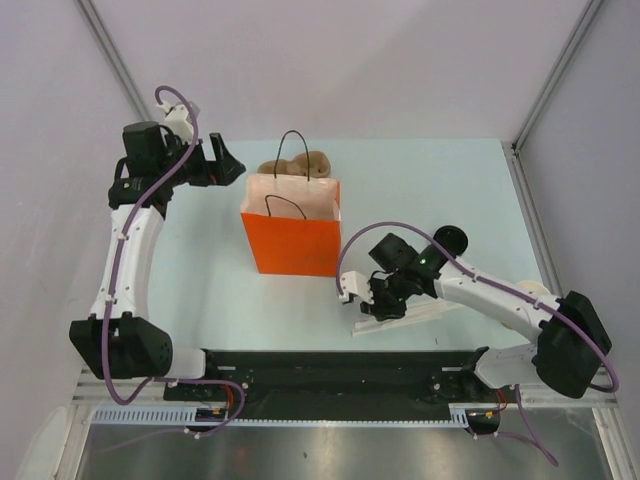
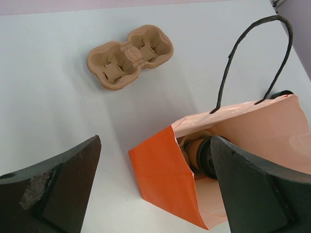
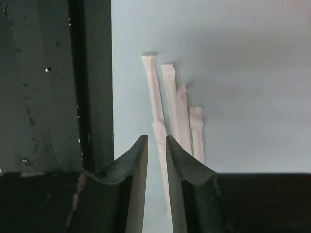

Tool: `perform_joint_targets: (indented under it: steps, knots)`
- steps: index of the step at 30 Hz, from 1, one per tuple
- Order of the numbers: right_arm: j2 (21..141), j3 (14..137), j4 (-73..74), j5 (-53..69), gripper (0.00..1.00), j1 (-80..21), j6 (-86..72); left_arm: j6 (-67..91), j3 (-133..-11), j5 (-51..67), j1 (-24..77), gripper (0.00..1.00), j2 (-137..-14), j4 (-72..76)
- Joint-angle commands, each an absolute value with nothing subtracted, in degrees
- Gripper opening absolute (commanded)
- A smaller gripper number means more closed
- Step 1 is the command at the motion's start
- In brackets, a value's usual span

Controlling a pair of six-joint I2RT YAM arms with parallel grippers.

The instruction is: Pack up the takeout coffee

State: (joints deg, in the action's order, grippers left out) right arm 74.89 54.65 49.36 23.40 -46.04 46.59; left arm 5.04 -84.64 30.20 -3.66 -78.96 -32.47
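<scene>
Overhead, the left arm rises along the left side of the pale table (image 1: 450,190), its elbow folded and its wrist turned inward. The left gripper (image 1: 228,165) sits near the far-left corner of the upright orange paper bag with black cord handles (image 1: 291,238). Its jaws are spread wide and grip nothing. In the left wrist view the left gripper's (image 2: 155,141) two dark fingers (image 2: 53,194) frame the bag's open mouth.

The takeout coffee (image 2: 200,154), a small tan paper cup with a round black lid, stands upright inside the bag, low against the pink inner wall. A tan moulded-pulp two-cup carrier (image 2: 130,56) rests on the table just behind the bag, apart from it.

The right arm stretches from its base at the near right corner leftward across the table, forearm low. The right gripper (image 1: 365,297) points down just right of the bag's near-right corner, over a loose fan of white paper-wrapped straws (image 1: 405,313). From the right wrist, the right gripper (image 3: 156,138) has its jaws drawn narrow with the leftmost straw (image 3: 153,92) running into the slit between them. Whether the pads actually pinch it cannot be told.

A black rail (image 3: 48,87) along the table's near edge lies close beside the straws. Another black-lidded cup stands to the right of the bag and beyond the straws.
</scene>
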Motion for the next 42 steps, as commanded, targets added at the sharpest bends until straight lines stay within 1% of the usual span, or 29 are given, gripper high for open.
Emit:
perform_joint_targets:
  steps: [1,8,16,24,42]
  knots:
    - [75.9,52.0,39.8,24.4,0.26,-48.6,44.4,5.2,-83.3,31.0,-4.5,1.00,-76.4,-32.2]
    - [75.5,48.2,37.4,23.3,0.25,-52.6,45.2,4.9,-80.1,31.9,-5.2,1.00,-74.4,-32.3]
    - [77.5,46.8,35.6,20.5,0.25,-53.1,46.7,6.0,-75.3,33.2,-5.4,0.99,-71.6,-30.2]
    - [78.4,46.0,35.6,20.6,0.25,-53.7,47.2,5.9,-72.3,33.2,-5.7,0.99,-69.3,-29.4]
    - [84.1,45.9,32.3,19.5,0.25,-54.7,48.3,6.4,-70.4,34.3,-6.4,0.99,-69.8,-28.7]
